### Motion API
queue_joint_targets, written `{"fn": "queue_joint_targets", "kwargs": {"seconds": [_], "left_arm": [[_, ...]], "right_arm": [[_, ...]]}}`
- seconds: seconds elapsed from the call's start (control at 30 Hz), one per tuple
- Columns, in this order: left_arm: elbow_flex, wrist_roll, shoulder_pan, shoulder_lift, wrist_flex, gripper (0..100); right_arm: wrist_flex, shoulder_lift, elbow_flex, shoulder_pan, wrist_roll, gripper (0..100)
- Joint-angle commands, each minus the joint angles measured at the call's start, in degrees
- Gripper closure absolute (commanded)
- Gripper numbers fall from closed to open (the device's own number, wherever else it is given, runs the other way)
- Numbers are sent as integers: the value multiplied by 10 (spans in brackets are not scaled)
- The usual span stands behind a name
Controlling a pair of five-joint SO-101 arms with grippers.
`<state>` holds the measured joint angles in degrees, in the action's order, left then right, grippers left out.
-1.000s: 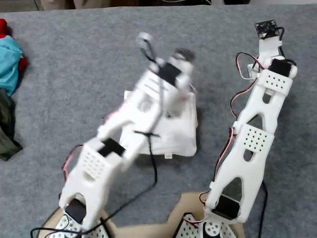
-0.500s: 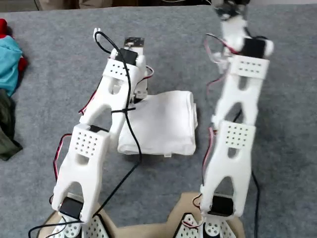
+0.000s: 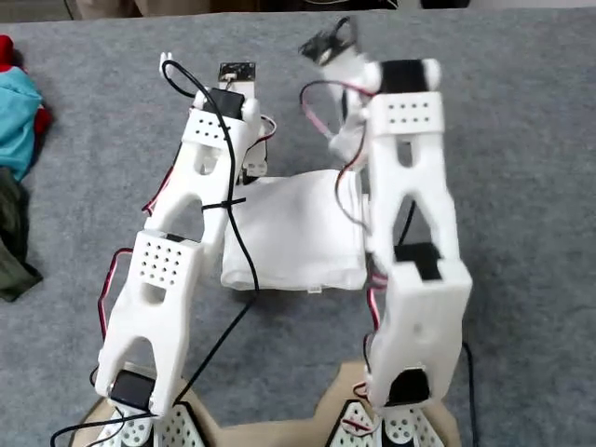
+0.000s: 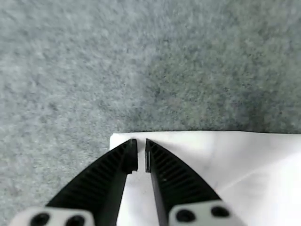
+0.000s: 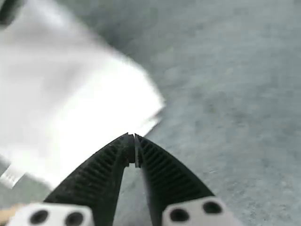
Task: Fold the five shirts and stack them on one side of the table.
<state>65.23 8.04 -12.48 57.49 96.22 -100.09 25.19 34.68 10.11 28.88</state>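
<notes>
A folded white shirt (image 3: 298,233) lies in the middle of the grey table between my two arms. My left arm (image 3: 219,140) stands over the shirt's far left corner. In the left wrist view my left gripper (image 4: 141,157) hangs over that corner of the shirt (image 4: 225,160), its fingers shut but for a thin slit, with nothing seen between them. My right arm (image 3: 405,140) leans over the shirt's far right side. My right gripper (image 5: 132,150) is shut and empty above the edge of the shirt (image 5: 70,103).
A heap of unfolded shirts sits at the table's left edge: a teal one (image 3: 14,112), a red one (image 3: 7,47) and a dark green one (image 3: 14,233). Grey cloth (image 3: 521,233) covers the table, bare to the right and at the back.
My left arm came down and settled at the shirt's far left corner. My right arm swung in from the right side toward the shirt's far right corner.
</notes>
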Motion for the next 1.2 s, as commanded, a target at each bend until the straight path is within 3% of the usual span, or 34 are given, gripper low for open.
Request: {"fn": "queue_joint_targets", "kwargs": {"seconds": [0.0, 0.23, 0.43, 0.77, 1.03, 1.17], "left_arm": [[29, 1, 5, -10, -4, 954], [28, 1, 12, -9, -4, 954], [24, 0, 12, -6, -4, 954], [39, 0, 36, 49, -11, 954], [165, 1, 46, 13, 47, 953], [128, -9, 43, -47, 48, 954]], "right_arm": [[84, -110, -145, 12, 19, 994], [316, -130, -378, 9, 20, 994], [449, -126, -469, -10, 20, 994], [447, -79, -426, -69, 20, 994], [307, -162, -352, -37, 18, 994], [260, -221, -318, -36, 16, 994]]}}
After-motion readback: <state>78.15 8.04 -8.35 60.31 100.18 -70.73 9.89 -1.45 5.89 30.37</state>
